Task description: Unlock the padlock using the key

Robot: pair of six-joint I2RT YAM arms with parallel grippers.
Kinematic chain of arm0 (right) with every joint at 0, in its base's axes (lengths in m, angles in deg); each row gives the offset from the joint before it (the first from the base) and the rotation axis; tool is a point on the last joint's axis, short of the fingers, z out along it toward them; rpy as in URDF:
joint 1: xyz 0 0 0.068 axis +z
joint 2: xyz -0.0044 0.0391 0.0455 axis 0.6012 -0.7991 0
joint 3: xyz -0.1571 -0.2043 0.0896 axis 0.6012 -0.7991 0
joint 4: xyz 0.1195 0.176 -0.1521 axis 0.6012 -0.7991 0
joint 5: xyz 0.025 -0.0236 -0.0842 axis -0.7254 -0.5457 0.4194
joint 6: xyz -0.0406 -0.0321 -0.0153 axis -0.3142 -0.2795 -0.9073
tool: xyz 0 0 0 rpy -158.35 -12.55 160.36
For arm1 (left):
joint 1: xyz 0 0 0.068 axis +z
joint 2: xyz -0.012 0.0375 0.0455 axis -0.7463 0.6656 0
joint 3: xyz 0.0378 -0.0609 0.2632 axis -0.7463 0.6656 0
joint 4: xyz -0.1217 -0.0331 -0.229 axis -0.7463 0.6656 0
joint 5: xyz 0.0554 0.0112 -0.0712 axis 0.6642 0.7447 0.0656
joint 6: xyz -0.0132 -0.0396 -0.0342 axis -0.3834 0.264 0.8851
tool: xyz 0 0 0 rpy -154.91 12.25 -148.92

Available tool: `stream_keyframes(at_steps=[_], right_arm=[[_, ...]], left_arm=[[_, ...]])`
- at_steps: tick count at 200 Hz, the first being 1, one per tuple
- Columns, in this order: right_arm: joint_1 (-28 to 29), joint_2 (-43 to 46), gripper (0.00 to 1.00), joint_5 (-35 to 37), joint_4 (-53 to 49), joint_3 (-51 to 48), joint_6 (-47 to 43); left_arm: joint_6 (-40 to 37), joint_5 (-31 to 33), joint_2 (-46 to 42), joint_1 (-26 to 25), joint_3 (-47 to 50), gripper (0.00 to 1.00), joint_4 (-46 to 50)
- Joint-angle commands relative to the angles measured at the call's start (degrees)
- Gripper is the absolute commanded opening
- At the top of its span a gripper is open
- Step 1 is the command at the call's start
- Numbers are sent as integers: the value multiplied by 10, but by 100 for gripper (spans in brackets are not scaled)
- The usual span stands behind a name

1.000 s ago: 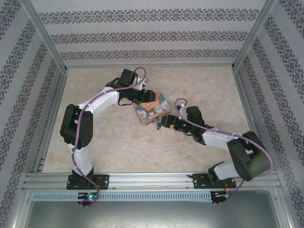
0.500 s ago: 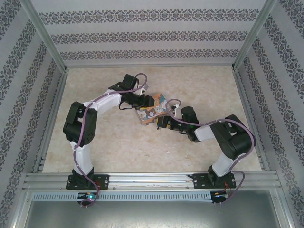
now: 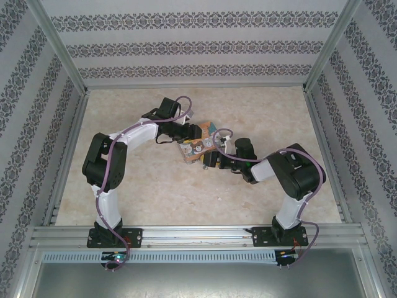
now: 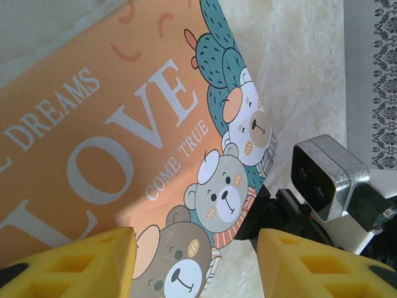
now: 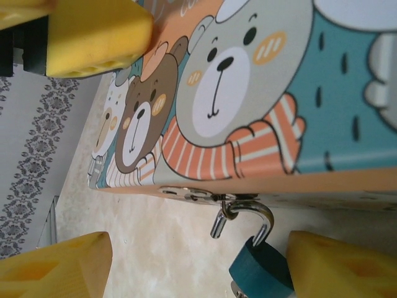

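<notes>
Padlock [image 5: 260,268], teal, hangs by its silver shackle [image 5: 247,213] from the clasp [image 5: 186,192] on the front edge of the tin [image 5: 248,93], one shackle leg ending clear of the body. Right gripper [image 5: 198,257] stands spread around it, the lock close beside one finger, contact unclear. Left gripper [image 4: 195,264], fingers apart, is over the tin's lid. Tin lid is down, contents hidden; the lock's lower half is cut off.
</notes>
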Motion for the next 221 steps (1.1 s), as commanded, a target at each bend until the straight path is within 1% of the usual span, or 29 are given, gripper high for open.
stream_keyframes(at_steps=[1,39,60,90,149,221], right_arm=[[3,-18,74,-15,38,10,1],[4,-39,74,-19,90,4,17],[5,-50,72,-24,122,1,26],[5,-66,63,-32,143,-1,35],[6,-66,64,-21,147,-17,42],[6,-65,65,-30,150,-22,39]], left_arm=[[4,28,12,-3,23,54,2],[10,28,12,-4,27,53,-4],[9,27,11,-4,25,53,-3],[8,29,11,-4,24,53,-1],[10,28,11,-4,27,53,-2],[3,26,17,-4,19,53,8]])
